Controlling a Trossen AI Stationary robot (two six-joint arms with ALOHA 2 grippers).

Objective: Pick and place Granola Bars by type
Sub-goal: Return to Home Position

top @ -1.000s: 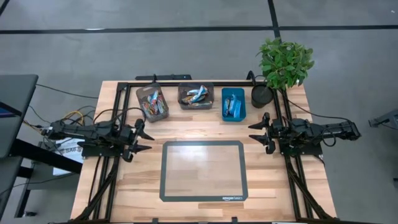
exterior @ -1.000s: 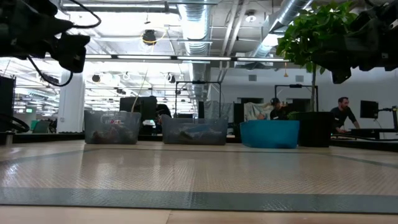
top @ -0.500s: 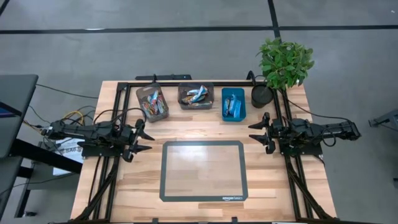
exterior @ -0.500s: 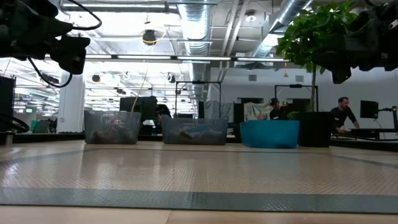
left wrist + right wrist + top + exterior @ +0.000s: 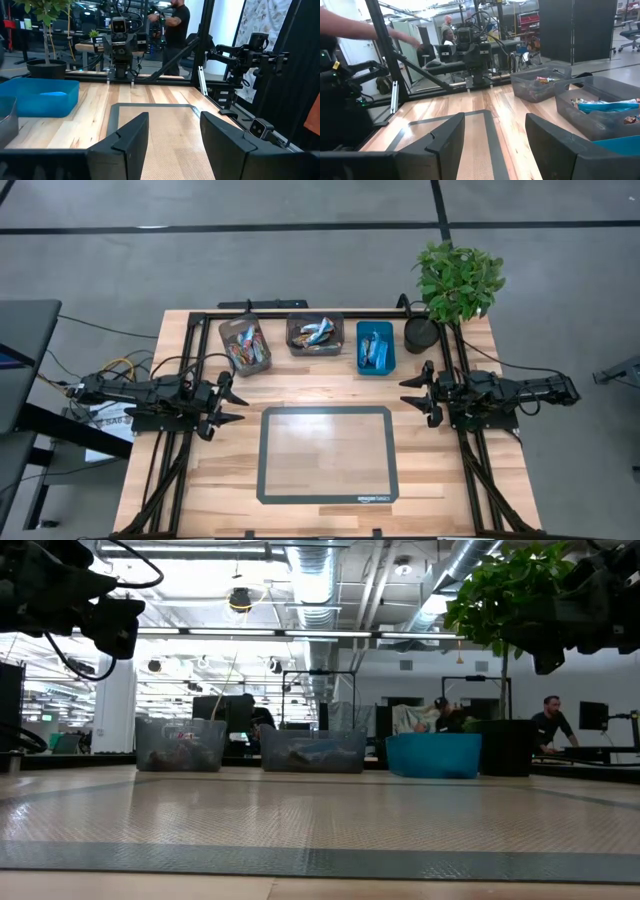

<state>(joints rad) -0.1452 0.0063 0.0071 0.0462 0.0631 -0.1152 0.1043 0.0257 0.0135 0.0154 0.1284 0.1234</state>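
The granola bars lie in three bins along the table's far edge: multicoloured ones in the left grey bin (image 5: 245, 345), mixed blue and tan ones in the middle grey bin (image 5: 315, 334), blue ones in the blue bin (image 5: 375, 347). My left gripper (image 5: 229, 405) hovers open at the table's left side, above the wood, pointing right. My right gripper (image 5: 417, 392) hovers open at the right side, pointing left. In the wrist views each gripper's fingers (image 5: 172, 135) (image 5: 495, 137) stand apart over the mat, holding nothing.
A transparent mat with a dark grey border (image 5: 327, 454) lies in the table's middle, near side. A potted plant (image 5: 455, 285) stands at the far right corner. A black frame runs along the far and side edges. People show in the room beyond.
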